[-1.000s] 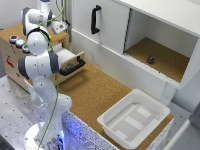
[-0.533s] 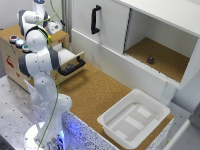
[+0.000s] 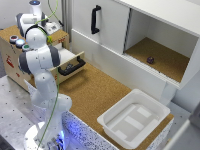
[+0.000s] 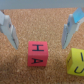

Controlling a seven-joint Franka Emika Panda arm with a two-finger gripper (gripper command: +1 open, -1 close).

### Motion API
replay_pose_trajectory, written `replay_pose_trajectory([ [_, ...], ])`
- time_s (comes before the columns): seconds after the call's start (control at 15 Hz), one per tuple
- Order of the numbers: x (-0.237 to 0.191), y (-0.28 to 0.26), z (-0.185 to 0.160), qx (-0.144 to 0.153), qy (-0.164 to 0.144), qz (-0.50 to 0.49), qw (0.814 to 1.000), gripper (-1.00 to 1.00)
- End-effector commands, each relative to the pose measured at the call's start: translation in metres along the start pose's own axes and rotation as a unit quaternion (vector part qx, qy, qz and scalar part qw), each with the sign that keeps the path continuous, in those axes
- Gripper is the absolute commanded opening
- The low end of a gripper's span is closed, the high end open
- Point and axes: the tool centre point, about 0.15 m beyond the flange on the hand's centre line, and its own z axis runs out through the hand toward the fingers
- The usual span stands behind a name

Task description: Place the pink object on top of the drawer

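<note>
2 lettered cubes in wrist view: pink cube (image 4: 38, 54) sits below the spread, empty gripper (image 4: 39, 31), yellow cube (image 4: 77, 61) beside it.

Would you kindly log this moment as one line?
gripper: open, above cork | pink block: free, not gripped | yellow block: beside it | drawer: open

Setting: robot lab test bench | Evidence: white jointed robot arm (image 3: 40, 60) was bolted to a perforated metal breadboard table (image 3: 12, 107) | mock furniture: cork-topped wooden box unit with coloured round buttons (image 3: 15, 45), large white cabinet with black vertical handle (image 3: 100, 25) | white plastic tray (image 3: 132, 120) sat on brown cork worktop (image 3: 95, 92)
</note>
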Motion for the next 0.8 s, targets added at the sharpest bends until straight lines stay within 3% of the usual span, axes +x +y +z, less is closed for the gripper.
replay_pose_trajectory([
  [0.0,-0.016,0.007,-0.040,0.011,0.002,0.021,1.000,1.00],
  [0.27,-0.036,0.003,-0.037,0.016,0.000,0.036,0.999,1.00],
  [0.73,-0.036,0.003,-0.037,0.016,0.000,0.036,0.999,1.00],
])
